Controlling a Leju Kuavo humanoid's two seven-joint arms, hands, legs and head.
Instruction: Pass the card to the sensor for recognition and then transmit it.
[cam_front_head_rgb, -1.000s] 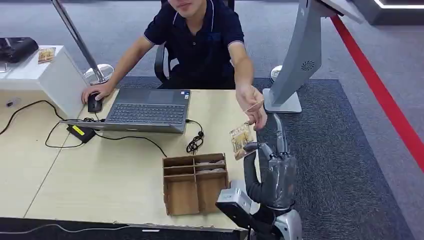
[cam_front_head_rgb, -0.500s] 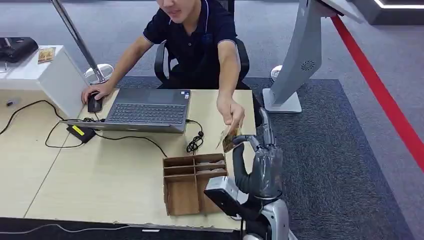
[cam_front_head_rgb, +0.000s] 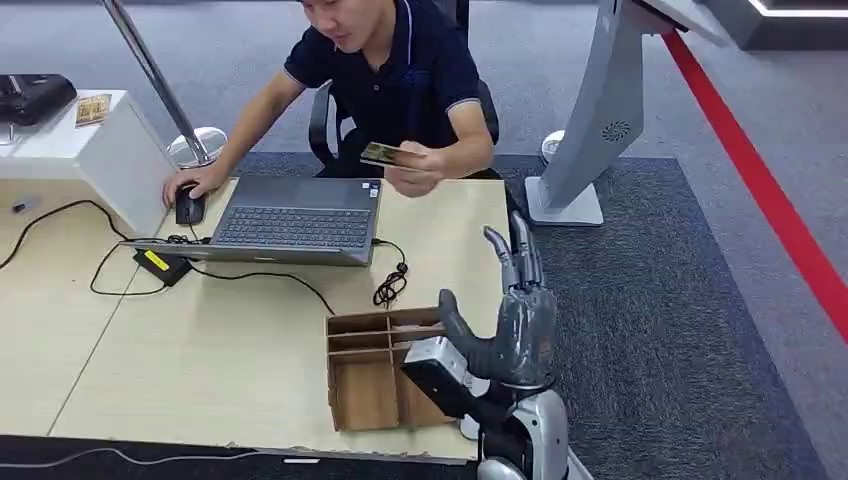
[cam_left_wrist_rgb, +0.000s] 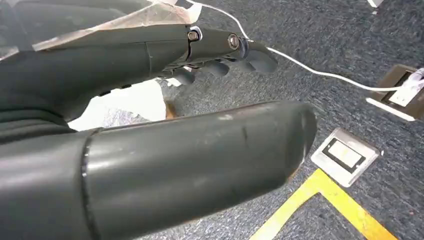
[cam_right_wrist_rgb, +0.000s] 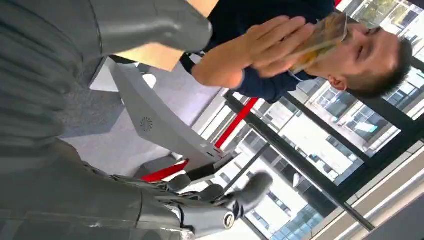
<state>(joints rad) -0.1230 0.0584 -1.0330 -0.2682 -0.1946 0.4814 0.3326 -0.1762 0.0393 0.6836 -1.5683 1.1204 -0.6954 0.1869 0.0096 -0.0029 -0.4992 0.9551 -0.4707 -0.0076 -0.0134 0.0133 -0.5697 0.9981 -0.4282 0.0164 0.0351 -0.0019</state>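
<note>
card: the card is in the person's hand now, held above the far edge of the desk just past the laptop's back right corner. It also shows in the right wrist view, pinched in that same hand.

right robot hand: the right robot hand is raised over the near right corner of the desk, fingers pointing up and spread, thumb out to the side, nothing in it. So it's empty and apart.

left robot hand: the left robot hand hangs low by the carpet, fingers loosely apart and not holding anything as far as I can see.

key relation: from the right robot hand the card sits at roughly 11 o'clock in the head view, well apart, farther back across the desk. Its long axis runs about 9-to-3, close to flat. The right robot hand is clearly the nearer one.

other stuff: a cardboard divider tray sits just beside the right robot hand at its 9 o'clock; the person's other hand rests on a mouse at the laptop's 9 o'clock.

my take: looks like the handover part is basically done, since the person has the card and the robot isn't gripping anything. I can't pick out the sensor for sure.
</note>
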